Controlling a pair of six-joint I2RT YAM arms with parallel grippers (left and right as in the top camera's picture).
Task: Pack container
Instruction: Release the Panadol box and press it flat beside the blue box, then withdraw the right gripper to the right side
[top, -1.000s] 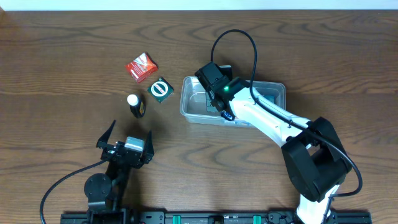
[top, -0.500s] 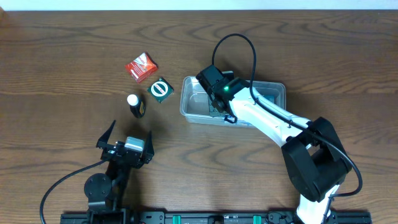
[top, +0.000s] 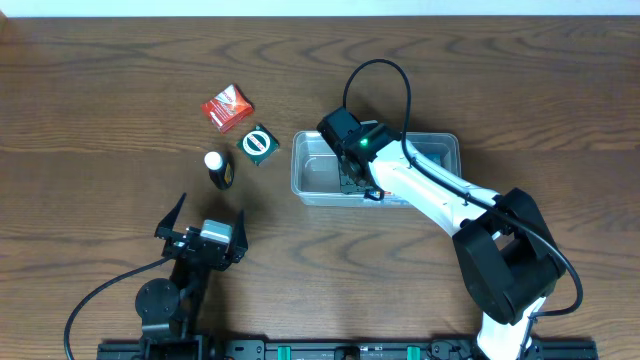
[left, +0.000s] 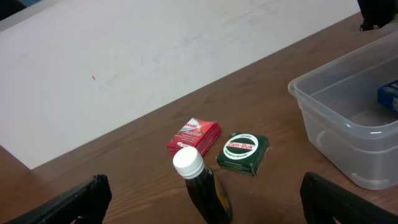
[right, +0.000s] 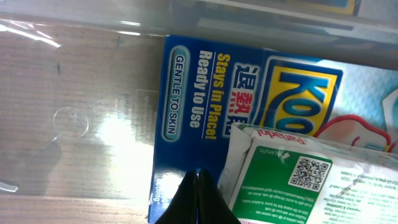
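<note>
While sitting right of centre on the brown wooden table (top: 120, 60), the clear rectangular plastic container (top: 447, 146) is holding a blue printed packet (right: 205, 93), with a white-and-green sachet (right: 286, 180) lying over the packet's corner. The right gripper (top: 352, 172) is reaching down into the tub's left half. Its fingers are pinched fully together with nothing between them, tips at the blue packet's edge. Left of the tub, a green square tin (top: 258, 144) is lying nearest and a red packet (top: 227, 107) is lying beyond it. A dark bottle with a white cap (top: 217, 168) is standing just beside the tin. The left gripper (top: 212, 206) is hovering near the table's front, well apart from everything. It is spread wide and gripping nothing.
</note>
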